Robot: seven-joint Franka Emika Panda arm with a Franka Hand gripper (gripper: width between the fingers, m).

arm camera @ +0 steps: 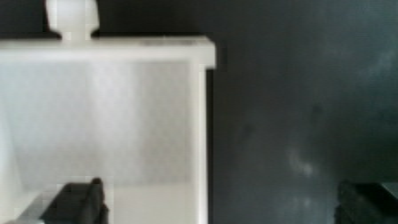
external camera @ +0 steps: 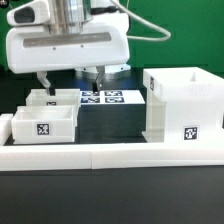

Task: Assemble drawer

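The drawer's tall white housing (external camera: pixel 185 105) stands at the exterior view's right, with a tag low on its front. Two small open-top boxes sit at the left: the front one (external camera: pixel 44 125) shows a tag, the rear one (external camera: pixel 52 98) is just behind it. My gripper (external camera: pixel 70 78) hangs open above the rear box, holding nothing. One finger is over that box and the other over the dark table beside it. In the wrist view a white box (arm camera: pixel 107 110) with a small knob (arm camera: pixel 71 15) lies under one dark finger (arm camera: pixel 75 202). The gripper (arm camera: pixel 224 200) straddles the box's side wall.
The marker board (external camera: pixel 102 98) lies flat between the small boxes and the housing. A long low white border block (external camera: pixel 110 155) runs along the front. The table is dark (arm camera: pixel 294 120).
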